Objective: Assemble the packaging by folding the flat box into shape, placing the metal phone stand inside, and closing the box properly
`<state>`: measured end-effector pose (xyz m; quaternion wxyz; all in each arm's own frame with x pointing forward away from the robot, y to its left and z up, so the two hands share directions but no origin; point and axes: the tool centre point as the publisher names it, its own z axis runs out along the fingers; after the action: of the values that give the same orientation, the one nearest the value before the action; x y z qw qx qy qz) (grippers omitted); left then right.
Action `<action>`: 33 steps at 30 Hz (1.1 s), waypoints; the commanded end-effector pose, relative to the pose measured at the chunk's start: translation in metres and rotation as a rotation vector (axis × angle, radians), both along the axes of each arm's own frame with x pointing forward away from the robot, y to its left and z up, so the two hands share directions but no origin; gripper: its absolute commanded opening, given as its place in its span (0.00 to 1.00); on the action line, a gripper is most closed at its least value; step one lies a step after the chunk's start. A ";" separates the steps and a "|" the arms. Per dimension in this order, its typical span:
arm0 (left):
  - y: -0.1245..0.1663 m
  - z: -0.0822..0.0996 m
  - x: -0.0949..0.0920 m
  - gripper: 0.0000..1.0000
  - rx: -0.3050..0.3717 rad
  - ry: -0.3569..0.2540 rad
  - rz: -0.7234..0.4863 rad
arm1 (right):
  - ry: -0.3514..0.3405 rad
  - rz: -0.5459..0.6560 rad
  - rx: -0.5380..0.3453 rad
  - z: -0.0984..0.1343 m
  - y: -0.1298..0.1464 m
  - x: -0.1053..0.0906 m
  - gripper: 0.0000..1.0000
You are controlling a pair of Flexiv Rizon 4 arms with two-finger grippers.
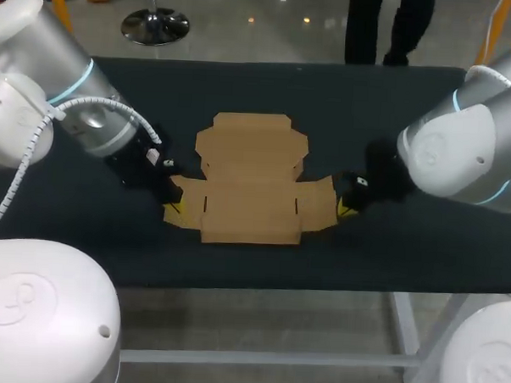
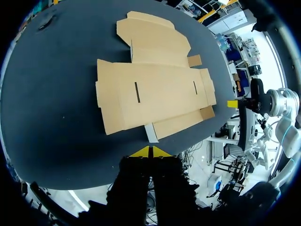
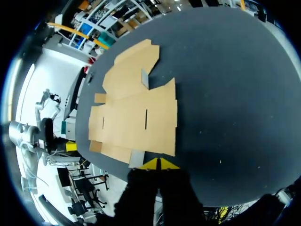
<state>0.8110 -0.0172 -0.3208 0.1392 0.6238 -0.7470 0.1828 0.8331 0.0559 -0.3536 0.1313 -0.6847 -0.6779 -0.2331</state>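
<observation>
A flat brown cardboard box (image 1: 251, 187) lies unfolded in the middle of the dark table, its lid panel pointing to the far side. My left gripper (image 1: 173, 207) is at the box's left side flap, a little above the table, shut. In the left wrist view its yellow tips (image 2: 150, 151) meet just short of the box (image 2: 155, 94), where a small pale tab (image 2: 151, 133) stands up. My right gripper (image 1: 348, 208) is at the right side flap, also shut. Its tips (image 3: 158, 164) touch each other at the edge of the box (image 3: 136, 117). No metal phone stand shows in any view.
The dark table (image 1: 370, 103) stretches wide behind the box and on both sides. Its near edge runs a short way in front of the box. Both arms' bulky wrists stand close beside the box.
</observation>
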 end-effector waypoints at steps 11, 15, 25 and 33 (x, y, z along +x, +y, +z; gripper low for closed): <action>0.022 0.023 0.017 0.00 0.003 0.028 -0.005 | -0.021 0.029 0.247 0.020 -0.023 0.023 0.36; 0.025 0.029 0.024 0.20 0.007 0.033 -0.010 | -0.025 0.024 0.258 0.024 -0.031 0.035 0.47; 0.036 0.045 0.045 1.00 -0.004 0.031 0.005 | -0.033 0.023 0.254 0.034 -0.034 0.061 1.00; 0.047 0.050 0.066 1.00 0.000 0.052 0.011 | -0.036 0.017 0.242 0.038 -0.036 0.087 1.00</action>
<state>0.8667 0.0277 -0.2729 0.1494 0.6336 -0.7379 0.1784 0.9107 0.0217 -0.3148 0.1577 -0.6732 -0.6568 -0.3010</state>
